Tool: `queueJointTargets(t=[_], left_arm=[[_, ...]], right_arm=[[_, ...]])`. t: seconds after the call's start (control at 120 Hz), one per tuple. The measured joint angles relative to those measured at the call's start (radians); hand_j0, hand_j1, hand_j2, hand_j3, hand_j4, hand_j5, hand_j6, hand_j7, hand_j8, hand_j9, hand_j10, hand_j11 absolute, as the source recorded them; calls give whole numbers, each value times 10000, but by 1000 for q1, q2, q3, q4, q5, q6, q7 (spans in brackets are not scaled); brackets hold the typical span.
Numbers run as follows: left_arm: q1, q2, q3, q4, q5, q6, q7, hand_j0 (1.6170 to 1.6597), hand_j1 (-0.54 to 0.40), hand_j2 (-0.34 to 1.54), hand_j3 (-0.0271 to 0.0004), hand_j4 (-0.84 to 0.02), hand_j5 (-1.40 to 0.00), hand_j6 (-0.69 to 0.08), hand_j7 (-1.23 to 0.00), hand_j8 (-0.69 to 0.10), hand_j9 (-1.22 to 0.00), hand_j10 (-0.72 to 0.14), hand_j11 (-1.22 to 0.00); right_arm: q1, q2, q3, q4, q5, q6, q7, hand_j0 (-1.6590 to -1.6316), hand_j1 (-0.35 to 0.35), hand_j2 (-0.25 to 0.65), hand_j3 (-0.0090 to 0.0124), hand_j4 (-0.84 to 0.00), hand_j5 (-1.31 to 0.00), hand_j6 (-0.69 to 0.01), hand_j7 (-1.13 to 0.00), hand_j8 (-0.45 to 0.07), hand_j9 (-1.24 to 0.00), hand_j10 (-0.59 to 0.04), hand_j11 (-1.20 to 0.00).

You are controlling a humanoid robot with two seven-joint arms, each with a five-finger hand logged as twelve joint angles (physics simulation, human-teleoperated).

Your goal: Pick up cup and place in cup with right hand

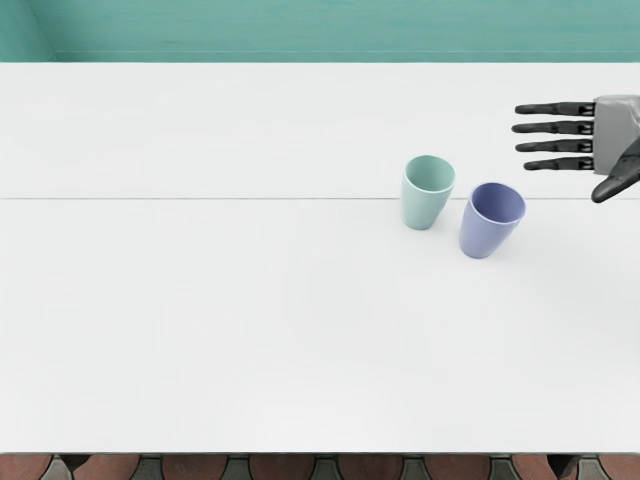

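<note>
My right hand [562, 150] reaches in from the picture's right edge, its four fingers straight and spread apart, pointing left, with the thumb angled below them. It holds nothing. Below and to the left of the fingertips, a blue-violet cup [487, 236] stands upright on the white table. Just left of it and slightly farther back is a mint green cup [422, 207], also upright. A narrow gap separates the two cups, and both look empty inside.
The white table [220, 320] fills most of the view, with a thin seam running across it. Behind its far edge is a teal surface [330, 30]. Brown and grey floor tiles [370, 467] show below the near edge.
</note>
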Motion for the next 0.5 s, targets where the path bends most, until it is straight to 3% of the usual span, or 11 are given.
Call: queueJointTargets(t=[0.15,0.342,0.4,0.5], left_arm=[[1,0,0,0,0,0,0,16581,3487,1,-2,2,-3,2,-2,2,-3,2,-3],[0,0,0,0,0,0,0,16581,3488,1,-2,2,-2,2,-2,2,-2,2,-2],[0,0,0,0,0,0,0,16581,3488,0,-2,2,-2,2,-2,2,-2,2,-2],[1,0,0,0,0,0,0,16581,3488,-1,-1,1,-1,2,-1,2,-1,1,-1]], right_arm=[[13,13,4,-3,-9,0,0,-16580,-3488,-10,0,2,5,40,0,28,5,19,4],[184,176,5,3,-212,0,0,-16581,-3490,-7,0,-1,4,26,0,18,3,12,3],[212,207,6,38,-269,0,0,-16581,-3490,-6,0,-2,3,19,0,13,3,8,3],[241,229,6,158,-394,-50,0,-16581,-3491,-6,0,-6,1,5,0,3,2,2,2]])
